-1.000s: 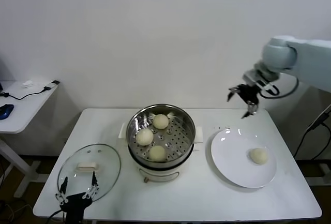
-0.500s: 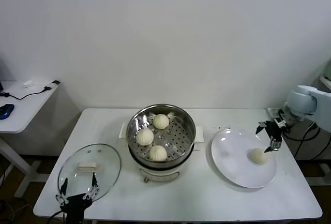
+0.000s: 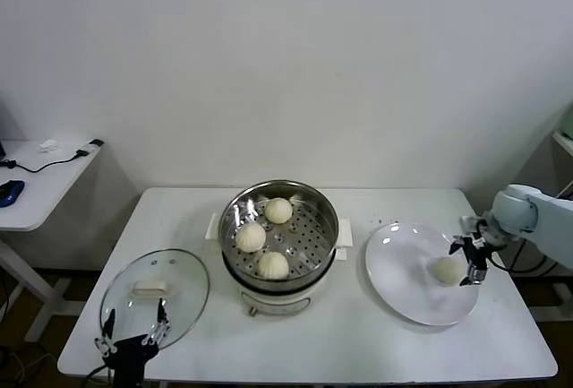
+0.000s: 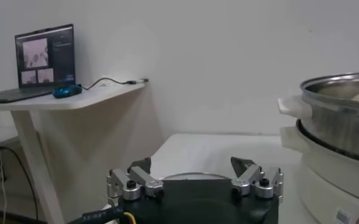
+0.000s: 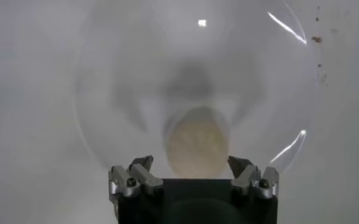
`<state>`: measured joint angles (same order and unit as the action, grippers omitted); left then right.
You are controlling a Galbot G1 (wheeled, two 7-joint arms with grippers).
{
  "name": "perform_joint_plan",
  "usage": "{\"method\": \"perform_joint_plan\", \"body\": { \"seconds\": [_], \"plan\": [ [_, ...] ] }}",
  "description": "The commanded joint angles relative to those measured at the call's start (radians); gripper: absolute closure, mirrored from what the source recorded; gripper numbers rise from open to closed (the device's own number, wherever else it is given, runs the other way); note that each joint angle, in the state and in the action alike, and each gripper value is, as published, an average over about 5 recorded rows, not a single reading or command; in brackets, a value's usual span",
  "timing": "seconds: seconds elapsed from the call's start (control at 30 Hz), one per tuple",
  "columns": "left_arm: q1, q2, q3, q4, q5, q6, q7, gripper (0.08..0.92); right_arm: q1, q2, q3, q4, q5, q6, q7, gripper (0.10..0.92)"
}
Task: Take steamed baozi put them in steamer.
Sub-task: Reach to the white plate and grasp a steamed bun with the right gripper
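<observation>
The steel steamer [image 3: 278, 236] on its white base stands mid-table with three cream-white baozi [image 3: 272, 265] on its perforated tray. A fourth baozi [image 3: 447, 269] lies on the white plate [image 3: 403, 271] at the right. My right gripper [image 3: 469, 259] is open, low over the plate, right beside that bun. In the right wrist view the bun [image 5: 196, 143] lies between the spread fingers of the right gripper [image 5: 191, 165], not gripped. My left gripper [image 3: 134, 327] is parked open at the table's front left, also in the left wrist view [image 4: 194, 166].
A round glass lid [image 3: 154, 293] lies flat on the table left of the steamer, just beyond the left gripper. A side table [image 3: 36, 182] with a cable and a blue object stands far left. The steamer's rim and handle [image 4: 325, 109] show in the left wrist view.
My right gripper has come down from high behind the plate to the bun on the plate, now spread around it. The left arm and the buns have not moved.
</observation>
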<state>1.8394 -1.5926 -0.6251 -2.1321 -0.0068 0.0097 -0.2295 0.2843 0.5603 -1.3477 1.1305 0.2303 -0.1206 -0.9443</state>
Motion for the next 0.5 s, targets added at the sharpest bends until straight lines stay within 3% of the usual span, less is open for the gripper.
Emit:
{"method": "perform_joint_plan", "body": {
  "seconds": [0.03, 0.3, 0.5],
  "plan": [
    [0.003, 0.000, -0.001, 0.001, -0.001, -0.003, -0.005, 0.177, -0.116, 0.034, 0.116, -0.078, -0.030, -0.008, 0.018, 0.203],
    [0.005, -0.002, 0.001, 0.004, -0.001, -0.006, -0.006, 0.177, -0.117, 0.024, 0.107, -0.068, -0.048, -0.004, 0.002, 0.205],
    [0.004, -0.002, 0.005, 0.004, 0.000, -0.006, -0.006, 0.177, -0.137, 0.027, 0.150, -0.068, -0.047, -0.005, 0.025, 0.276]
  ]
}}
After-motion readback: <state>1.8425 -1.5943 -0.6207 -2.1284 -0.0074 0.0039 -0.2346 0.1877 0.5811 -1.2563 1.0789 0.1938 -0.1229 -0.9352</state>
